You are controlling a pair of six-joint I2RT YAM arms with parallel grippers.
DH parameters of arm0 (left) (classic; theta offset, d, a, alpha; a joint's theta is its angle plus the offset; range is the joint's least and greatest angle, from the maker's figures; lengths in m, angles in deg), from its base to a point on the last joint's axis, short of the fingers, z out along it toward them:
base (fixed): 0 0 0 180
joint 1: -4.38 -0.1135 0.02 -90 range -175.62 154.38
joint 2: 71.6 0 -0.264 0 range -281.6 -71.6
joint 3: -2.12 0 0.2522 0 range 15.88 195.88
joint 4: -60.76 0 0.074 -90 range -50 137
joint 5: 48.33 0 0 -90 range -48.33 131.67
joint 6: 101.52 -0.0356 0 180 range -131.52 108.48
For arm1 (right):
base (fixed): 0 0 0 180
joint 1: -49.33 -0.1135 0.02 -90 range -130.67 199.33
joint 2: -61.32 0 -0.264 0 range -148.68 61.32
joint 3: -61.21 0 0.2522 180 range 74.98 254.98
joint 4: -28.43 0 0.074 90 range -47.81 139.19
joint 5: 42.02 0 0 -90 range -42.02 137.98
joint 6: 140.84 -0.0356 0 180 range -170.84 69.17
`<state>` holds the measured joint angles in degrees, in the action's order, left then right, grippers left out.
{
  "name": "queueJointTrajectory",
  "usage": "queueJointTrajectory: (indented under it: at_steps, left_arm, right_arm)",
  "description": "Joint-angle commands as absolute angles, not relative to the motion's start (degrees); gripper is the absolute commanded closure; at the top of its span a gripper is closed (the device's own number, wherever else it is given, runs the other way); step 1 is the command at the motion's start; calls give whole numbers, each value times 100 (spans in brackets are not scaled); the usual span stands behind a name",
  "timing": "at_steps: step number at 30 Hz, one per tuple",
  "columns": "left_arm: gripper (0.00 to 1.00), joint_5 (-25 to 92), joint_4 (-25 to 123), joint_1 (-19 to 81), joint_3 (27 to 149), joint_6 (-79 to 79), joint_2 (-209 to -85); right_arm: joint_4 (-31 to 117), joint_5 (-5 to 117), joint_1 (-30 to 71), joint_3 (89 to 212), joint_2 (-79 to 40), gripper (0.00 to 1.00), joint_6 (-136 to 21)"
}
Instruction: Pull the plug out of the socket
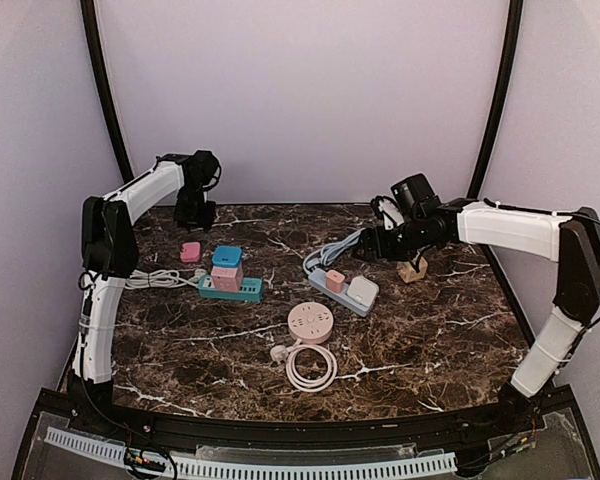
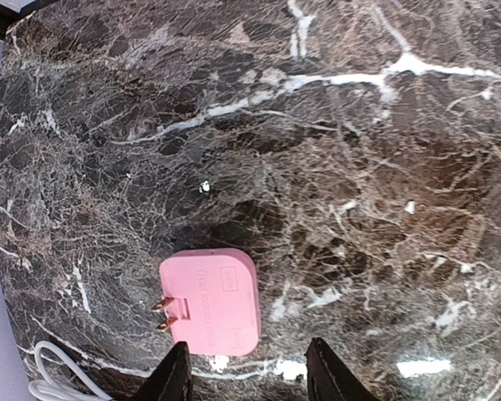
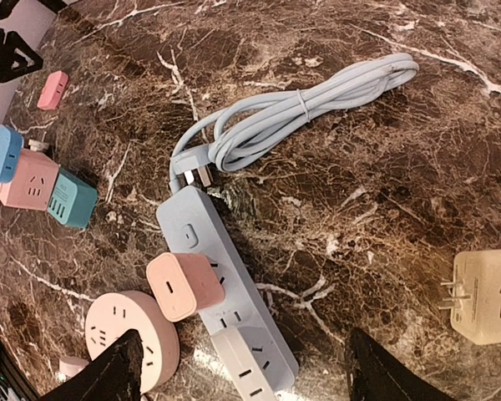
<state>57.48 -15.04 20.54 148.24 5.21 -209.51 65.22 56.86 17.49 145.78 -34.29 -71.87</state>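
A grey-blue power strip [image 1: 338,290] lies mid-table, with a salmon plug [image 1: 335,280] and a white adapter [image 1: 362,291] plugged into it. In the right wrist view the strip [image 3: 225,276] carries the salmon plug [image 3: 184,286] and the white adapter [image 3: 250,363]. My right gripper [image 1: 375,245] is open and empty above the strip [image 3: 250,372], touching nothing. A loose pink plug [image 1: 190,252] lies flat on the marble, prongs showing [image 2: 211,299]. My left gripper [image 1: 194,215] is open and empty just above and behind it [image 2: 250,376].
A teal strip [image 1: 230,288] carries a pink cube and a blue cube [image 1: 227,256]. A round pink socket [image 1: 310,323] with a coiled white cord [image 1: 310,368] lies in front. A beige adapter [image 1: 413,268] lies at the right. The grey strip's bundled cord [image 3: 309,104] lies behind it.
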Motion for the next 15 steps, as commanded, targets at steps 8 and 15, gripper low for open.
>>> queueJointTrajectory:
  at_steps: [8,15]
  left_arm:
    - [54,4278,-1414,2985,14723,1059,-19337]
    - [54,3234,-484,3515,13842,1599,-18816]
  right_arm:
    - [5851,6591,1936,14169,-3556,23,-6900]
    - [5908,6506,1762,13906,-3511,28,-6806]
